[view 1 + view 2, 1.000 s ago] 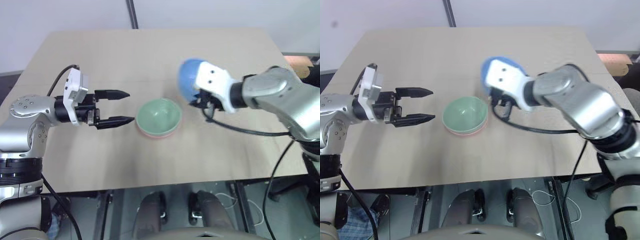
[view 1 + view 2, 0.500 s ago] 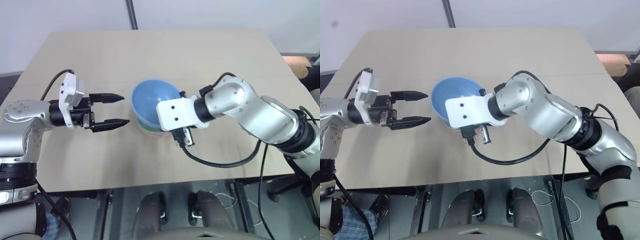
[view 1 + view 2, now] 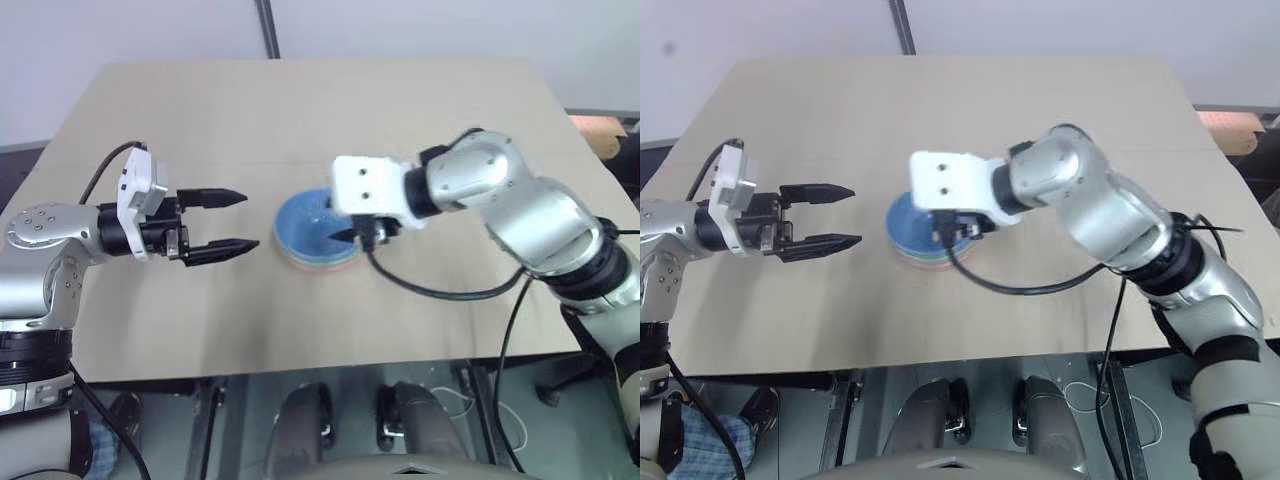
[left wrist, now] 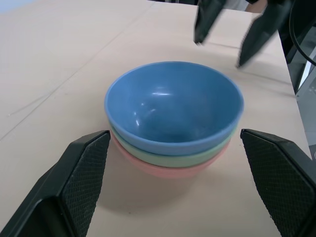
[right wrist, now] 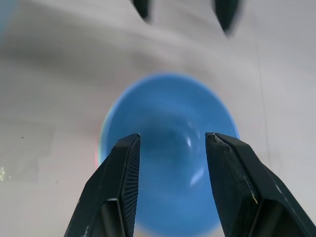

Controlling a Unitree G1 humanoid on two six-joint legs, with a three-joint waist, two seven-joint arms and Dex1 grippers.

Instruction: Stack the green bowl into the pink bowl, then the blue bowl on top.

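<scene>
the blue bowl (image 4: pixel 174 106) sits nested in the green bowl (image 4: pixel 197 157), which sits in the pink bowl (image 4: pixel 168 170) — you have all three stacked upright near the middle of the tan table (image 3: pixel 420 110). your right gripper (image 5: pixel 173 163) hangs just over the stack's right side with its two black fingers (image 5: pixel 121 182) parted and nothing between them; from the wrist view the blue bowl shows through the gap, though that picture is blurred enough that you can't be sure whether a fingertip touches the rim. your left gripper (image 3: pixel 238 220) is level on the stack's left, close beside it but apart, pointing at it with its jaws spread wide and holding nothing. a black cable (image 3: pixel 440 290) loops from the right wrist over the table.
</scene>
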